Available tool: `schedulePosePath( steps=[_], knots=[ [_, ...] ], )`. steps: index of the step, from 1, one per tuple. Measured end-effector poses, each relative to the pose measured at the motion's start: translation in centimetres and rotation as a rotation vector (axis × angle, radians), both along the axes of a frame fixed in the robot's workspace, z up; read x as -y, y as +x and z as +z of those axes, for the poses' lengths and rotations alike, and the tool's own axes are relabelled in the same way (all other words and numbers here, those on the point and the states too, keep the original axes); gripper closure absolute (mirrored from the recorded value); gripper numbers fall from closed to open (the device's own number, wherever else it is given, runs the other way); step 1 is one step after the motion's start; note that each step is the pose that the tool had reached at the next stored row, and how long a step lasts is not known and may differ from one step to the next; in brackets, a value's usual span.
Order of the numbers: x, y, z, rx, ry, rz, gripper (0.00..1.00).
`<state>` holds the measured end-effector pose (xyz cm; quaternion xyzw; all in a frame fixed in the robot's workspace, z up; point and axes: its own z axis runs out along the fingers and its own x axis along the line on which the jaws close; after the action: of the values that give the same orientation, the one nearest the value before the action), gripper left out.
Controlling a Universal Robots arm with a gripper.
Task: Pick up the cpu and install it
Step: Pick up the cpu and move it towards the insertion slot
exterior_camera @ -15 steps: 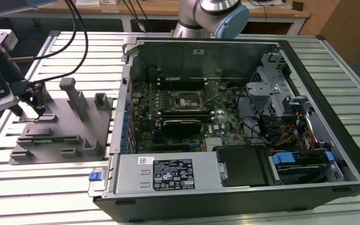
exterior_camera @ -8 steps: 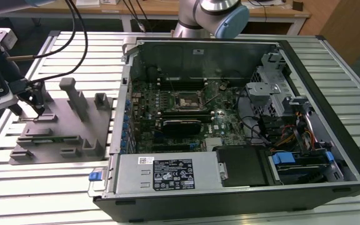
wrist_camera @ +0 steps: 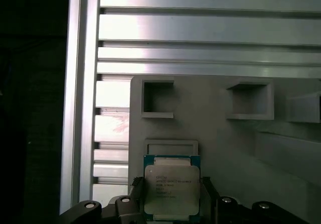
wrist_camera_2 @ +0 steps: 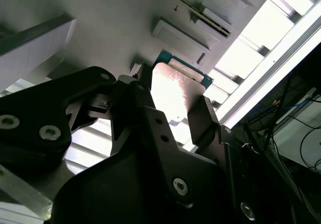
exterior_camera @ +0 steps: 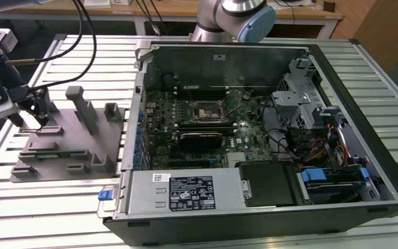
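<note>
The cpu [wrist_camera: 172, 189] — flat, square, pale metal lid, green edge — is clamped between the black angular fingers [wrist_camera: 208, 193] of the gripper [wrist_camera: 171, 185] over the matte grey fixture [wrist_camera: 210, 128].

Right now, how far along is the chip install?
Done: nothing is finished. In hand: the gripper sits closed against two sides of the chip over the grey fixture and seems to grip it; I cannot tell whether it has lifted off. Left: the socket in the open computer case shows no silver chip, so the install is undone.
</note>
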<state>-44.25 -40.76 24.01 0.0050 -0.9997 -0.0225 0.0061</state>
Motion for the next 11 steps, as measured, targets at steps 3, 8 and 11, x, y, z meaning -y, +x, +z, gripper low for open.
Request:
schedulePosePath(
  steps=[3, 8, 11],
  knots=[
    [0.00, 0.00, 0.25, 0.0000, 0.0000, 0.000, 0.47],
    [0.00, 0.00, 0.67, 0.0001, 0.0001, 0.000, 0.47],
    [0.00, 0.00, 0.95, 0.0000, 0.0000, 0.000, 0.47]
  ],
)
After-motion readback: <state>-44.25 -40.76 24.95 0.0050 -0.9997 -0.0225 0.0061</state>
